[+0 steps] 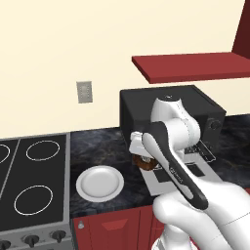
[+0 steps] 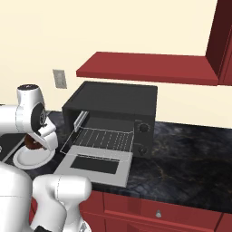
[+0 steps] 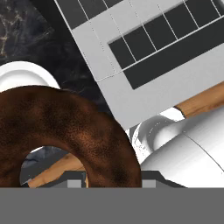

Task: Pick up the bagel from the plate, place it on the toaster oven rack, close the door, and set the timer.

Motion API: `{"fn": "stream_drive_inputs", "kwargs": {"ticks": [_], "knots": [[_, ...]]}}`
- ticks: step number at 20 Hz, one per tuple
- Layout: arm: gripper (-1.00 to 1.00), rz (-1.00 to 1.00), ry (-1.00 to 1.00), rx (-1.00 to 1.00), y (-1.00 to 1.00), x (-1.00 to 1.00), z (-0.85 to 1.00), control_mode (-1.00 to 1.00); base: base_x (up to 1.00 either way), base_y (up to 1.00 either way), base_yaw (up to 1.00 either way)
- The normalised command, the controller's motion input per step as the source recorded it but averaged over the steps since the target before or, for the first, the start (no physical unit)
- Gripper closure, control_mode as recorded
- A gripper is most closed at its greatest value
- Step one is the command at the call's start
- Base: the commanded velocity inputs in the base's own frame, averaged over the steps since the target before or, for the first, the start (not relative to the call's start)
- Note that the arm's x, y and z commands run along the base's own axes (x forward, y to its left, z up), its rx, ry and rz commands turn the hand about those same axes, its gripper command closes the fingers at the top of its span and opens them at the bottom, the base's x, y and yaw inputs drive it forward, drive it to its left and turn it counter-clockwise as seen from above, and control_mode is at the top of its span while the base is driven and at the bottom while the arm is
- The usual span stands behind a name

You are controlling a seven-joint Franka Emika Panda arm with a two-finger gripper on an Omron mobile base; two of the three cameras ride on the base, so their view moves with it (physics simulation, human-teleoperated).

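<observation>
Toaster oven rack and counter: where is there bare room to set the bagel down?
The toaster oven rack lies bare, bordered by the oven walls and the open door. The plate is bare too. Dark counter right of the oven is free. Crowded where the gripper holds the bagel.

Toaster oven (image 2: pixel 113 108) at the surface's (image 2: pixel 181 154) back edge, against the wall. Door (image 2: pixel 96 164) lies open toward the front edge; rack (image 2: pixel 102 138) above it. Plate (image 1: pixel 99 183) left of door, by the stove (image 1: pixel 31 183). Bagel (image 1: pixel 145 162) in end effector (image 1: pixel 144 158), raised between plate and door.
</observation>
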Motion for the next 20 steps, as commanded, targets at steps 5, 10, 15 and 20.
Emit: {"fn": "stream_drive_inputs", "kwargs": {"ticks": [5,10,15,20], "knots": [[1.00,0.00,0.00,0.00,-0.77,0.44,0.23,-1.00,0.00,0.00,0.00],[1.00,0.00,-0.03,0.00,-0.49,0.55,-0.12,-1.00,0.00,0.00,0.00],[1.00,0.00,-0.03,-0.03,-0.52,0.32,-0.33,-1.00,0.00,0.00,0.00],[1.00,0.00,0.00,-0.03,-0.48,0.24,-0.34,-1.00,0.00,0.00,0.00]]}}
